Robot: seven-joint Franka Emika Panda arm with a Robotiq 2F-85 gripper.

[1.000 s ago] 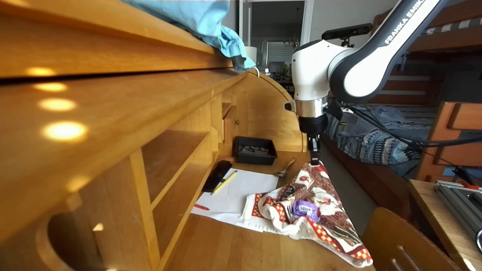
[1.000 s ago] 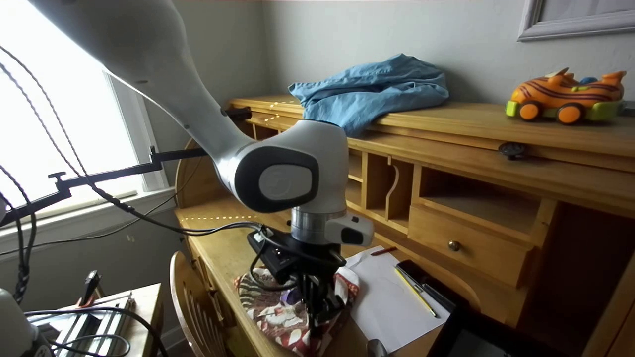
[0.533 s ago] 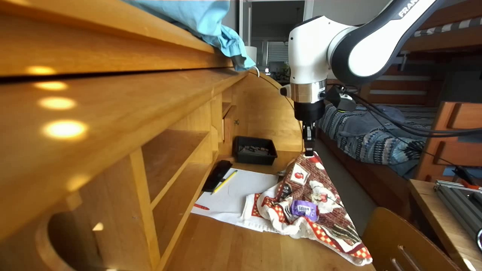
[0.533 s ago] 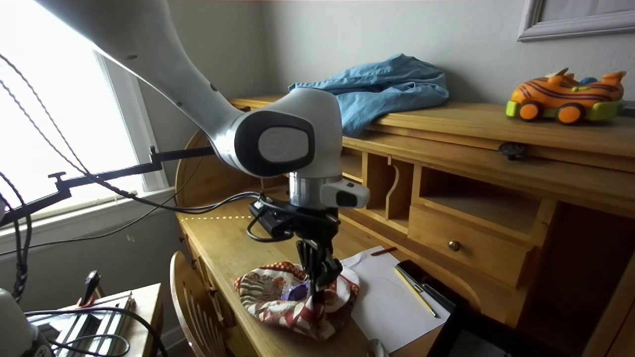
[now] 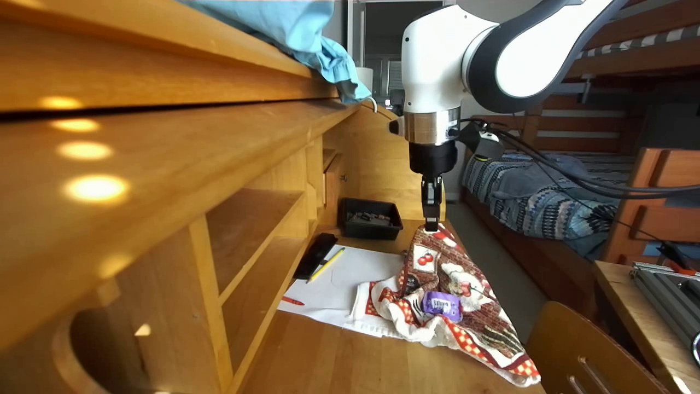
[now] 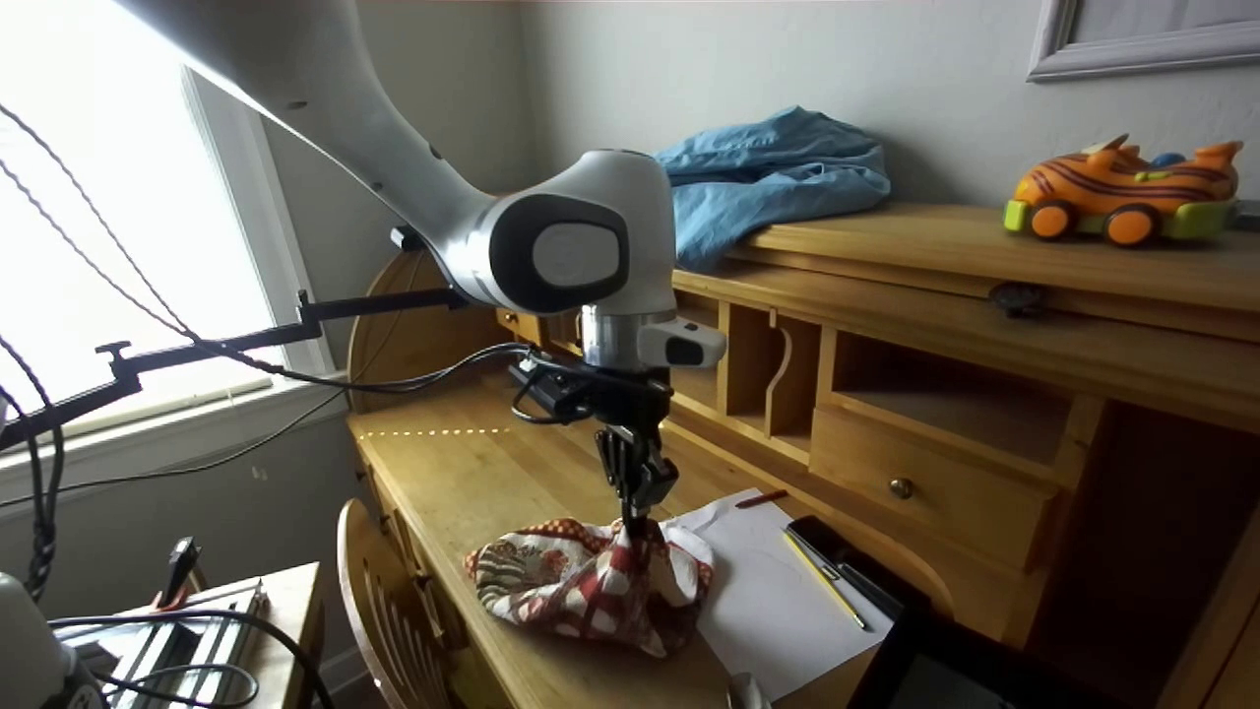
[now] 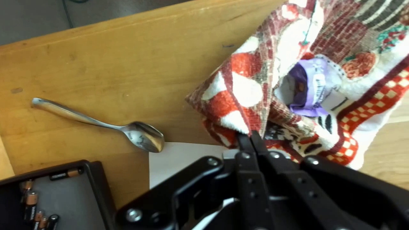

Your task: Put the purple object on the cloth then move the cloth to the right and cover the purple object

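The patterned cloth [image 5: 476, 328] lies rumpled on the desk, one corner pulled up into a peak. At that peak my gripper [image 7: 250, 134] is shut, with the fabric pinched between its fingertips. The purple object [image 5: 442, 305], a small wrapped packet, rests on the low part of the cloth, apart from the gripper. In the wrist view the purple object [image 7: 314, 84] sits just right of the lifted fold, which overhangs its near side. In an exterior view the raised cloth [image 6: 600, 591] hides the packet, and the gripper [image 6: 638, 517] points down above the fabric.
A spoon [image 7: 145, 135] lies beside white paper [image 5: 355, 279] that reaches under the cloth. On the paper are a yellow pencil [image 5: 326, 265] and a red crayon [image 5: 292, 300]. A black tray [image 7: 99, 188] holds batteries. Shelves [image 5: 257, 241] flank the desk; a chair [image 6: 394, 591] stands at its edge.
The arm has risen and shifted toward the paper side, drawing the cloth's corner up with it. The purple object has barely moved, but the raised fold now hides it in an exterior view.
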